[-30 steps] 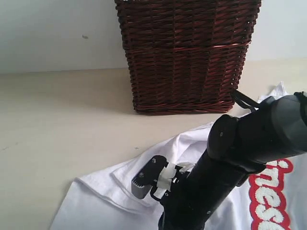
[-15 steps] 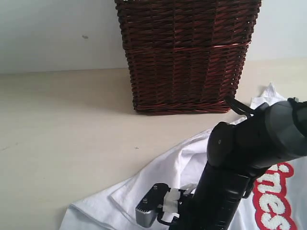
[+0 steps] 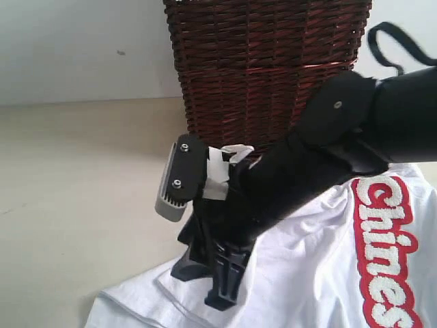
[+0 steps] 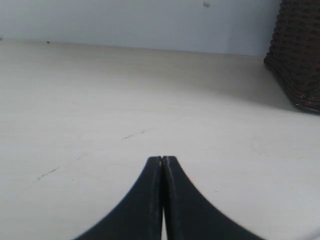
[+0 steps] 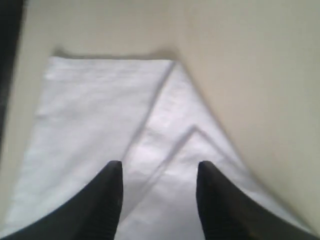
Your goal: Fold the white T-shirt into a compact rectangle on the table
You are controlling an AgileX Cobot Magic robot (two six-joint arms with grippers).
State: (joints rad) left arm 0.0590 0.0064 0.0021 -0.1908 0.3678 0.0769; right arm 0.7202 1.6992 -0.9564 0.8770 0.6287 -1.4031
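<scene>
Beige table [image 3: 82, 178], white T-shirt [image 3: 307, 260] (partly folded)

I've got R gripper [image 5: 159, 172] w/ jaws apart over the white T-shirt [image 5: 90, 115], cloth lying in overlapped layers w/ diagonal edges, beige table [image 5: 250, 75] beyond its edge

The pale beige table [image 3: 75, 171] spreads across the left and middle of the frame. A dark wicker basket [image 3: 259, 61] stands on it at upper centre, and the white T-shirt [image 3: 307, 273] lies rumpled at lower right.
</scene>
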